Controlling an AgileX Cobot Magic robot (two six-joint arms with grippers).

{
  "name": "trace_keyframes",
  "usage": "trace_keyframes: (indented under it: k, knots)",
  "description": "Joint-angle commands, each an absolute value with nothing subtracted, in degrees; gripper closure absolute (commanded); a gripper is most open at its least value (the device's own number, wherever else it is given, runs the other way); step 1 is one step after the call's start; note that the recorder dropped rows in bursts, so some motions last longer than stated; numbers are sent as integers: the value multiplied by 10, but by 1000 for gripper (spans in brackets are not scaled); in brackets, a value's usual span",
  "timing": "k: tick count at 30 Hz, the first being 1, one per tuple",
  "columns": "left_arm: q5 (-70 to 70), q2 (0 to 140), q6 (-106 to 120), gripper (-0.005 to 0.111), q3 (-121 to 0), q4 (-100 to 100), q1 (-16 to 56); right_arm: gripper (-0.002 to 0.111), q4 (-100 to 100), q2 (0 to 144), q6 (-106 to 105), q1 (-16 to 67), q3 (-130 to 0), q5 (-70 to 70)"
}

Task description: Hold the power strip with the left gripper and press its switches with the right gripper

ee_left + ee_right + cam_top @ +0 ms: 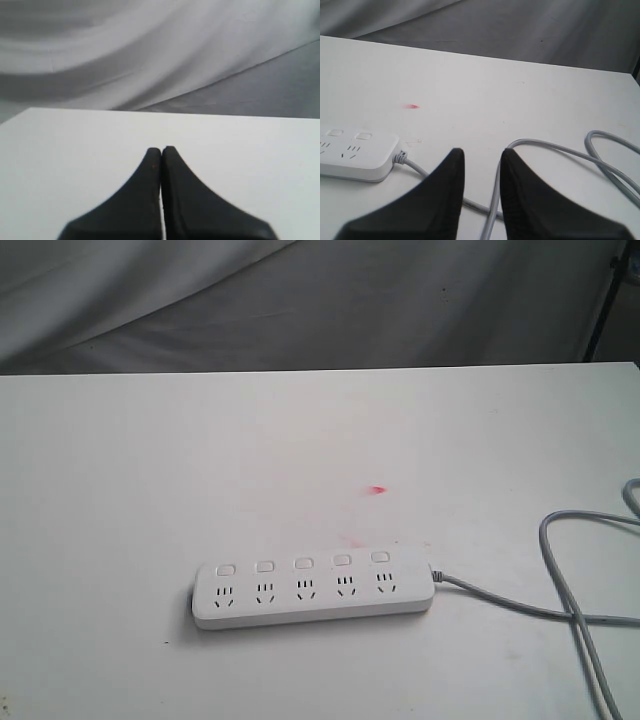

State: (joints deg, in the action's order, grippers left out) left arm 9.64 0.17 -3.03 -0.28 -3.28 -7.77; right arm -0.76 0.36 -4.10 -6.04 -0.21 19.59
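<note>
Black left end effector [161, 150] pinched together, right end effector [480, 152] ajar over cord [540, 144]

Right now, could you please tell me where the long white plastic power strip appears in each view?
Exterior view: long white plastic power strip lies low, centre.
Left wrist view: not in it.
Right wrist view: only its corded end, cut by the frame.
Shared landmark: small red mark, exterior and right wrist.

Matte black fingers [445, 200] — tapered, curved
</note>
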Motion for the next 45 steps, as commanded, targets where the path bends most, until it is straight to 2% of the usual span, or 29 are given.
trace_keyframes:
  k: [1,45]
  knots:
    - [149,0,-59,107,0,-34,-80,84,-8,0,-40,-57,0,195]
    - [153,0,-56,107,0,-34,-80,84,-8,0,-40,-57,0,195]
